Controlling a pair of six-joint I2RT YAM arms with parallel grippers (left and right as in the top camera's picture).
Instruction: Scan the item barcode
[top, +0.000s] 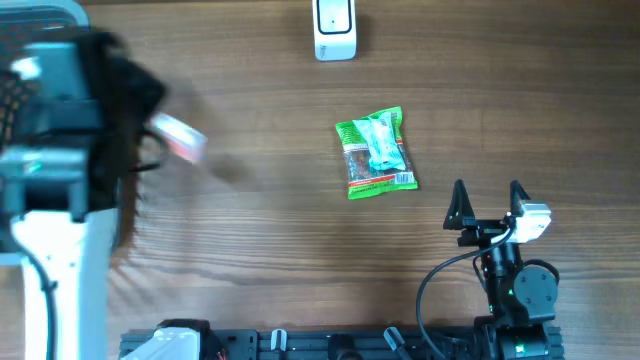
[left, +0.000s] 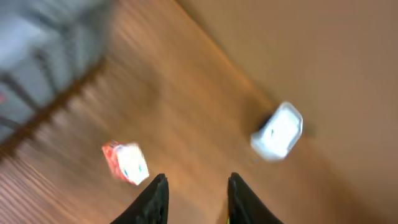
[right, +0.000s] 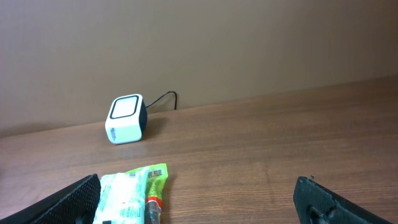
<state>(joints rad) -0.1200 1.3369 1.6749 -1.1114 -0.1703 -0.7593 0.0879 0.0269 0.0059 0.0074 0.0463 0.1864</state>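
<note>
Your basket (top: 50, 12) sits on the table (top: 260, 250) far left of the scanner (top: 335, 30). Its contents are too blurred to make out. The green packet (top: 376, 152) lies flat, just right of the scanner and nearer you. Its long axis points roughly at the scanner, and its white-labelled end faces away from it. A red packet (left: 125, 163) shows well left of the scanner, smeared, so you cannot tell which way it points. Your left gripper (left: 196, 180) is partly parted and holds nothing. Your right gripper (top: 487, 190), beyond the green packet from the scanner, gapes wide and empty.
</note>
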